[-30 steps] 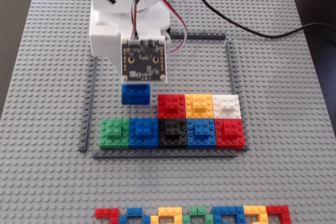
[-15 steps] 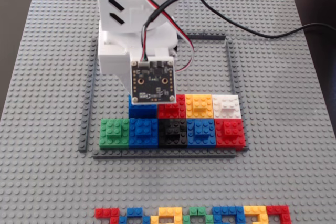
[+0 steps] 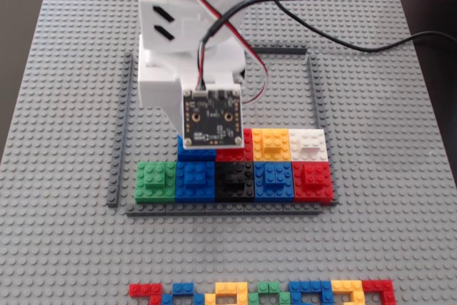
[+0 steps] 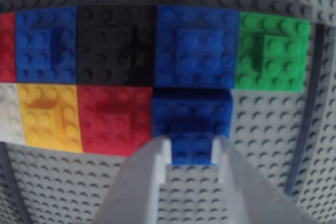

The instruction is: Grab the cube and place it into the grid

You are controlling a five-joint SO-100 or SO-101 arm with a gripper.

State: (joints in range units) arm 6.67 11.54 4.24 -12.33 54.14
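Note:
My gripper (image 4: 191, 149) is low over the grid, and its white fingers (image 4: 157, 153) close on the raised top piece of a blue cube (image 4: 191, 119). The cube sits in the grid's second row, beside a red cube (image 4: 113, 121) and against the front-row blue cube (image 4: 197, 45). In the fixed view the arm and its camera board hide most of the held cube (image 3: 191, 153). The grid is a dark grey bar frame (image 3: 124, 126) on the grey baseplate (image 3: 64, 105). The front row holds green (image 3: 155, 180), blue, black, blue and red cubes.
Orange (image 3: 271, 143) and white (image 3: 308, 143) cubes fill the second row's right end. A line of loose coloured bricks (image 3: 264, 293) lies at the baseplate's near edge. Black cables (image 3: 335, 30) trail across the far right.

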